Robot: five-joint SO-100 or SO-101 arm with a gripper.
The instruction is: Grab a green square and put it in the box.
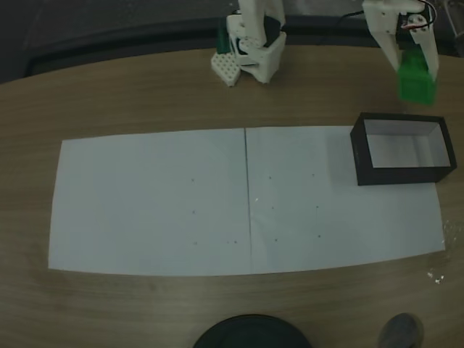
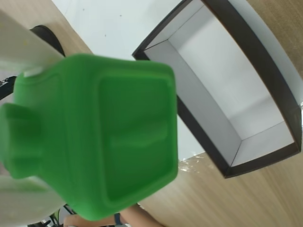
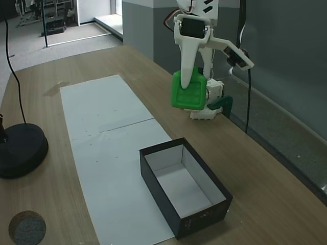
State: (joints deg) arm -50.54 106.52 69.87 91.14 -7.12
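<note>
- Tool [image 3: 190, 97] is clamped on the square [image 3: 190, 94], holding it in the air, clear of the worktop [image 3: 265, 184].
- Box [image 1: 360, 156] sits empty at 6 o'clock of the square in a fixed view.
- Grab looks done; lowering into the box and release remain.

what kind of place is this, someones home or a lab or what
Probably a lab or workshop room rather than a home: a wooden table holds a small white robot arm, the floor beyond is bare and grey, and metal equipment frames stand in the background.
</note>
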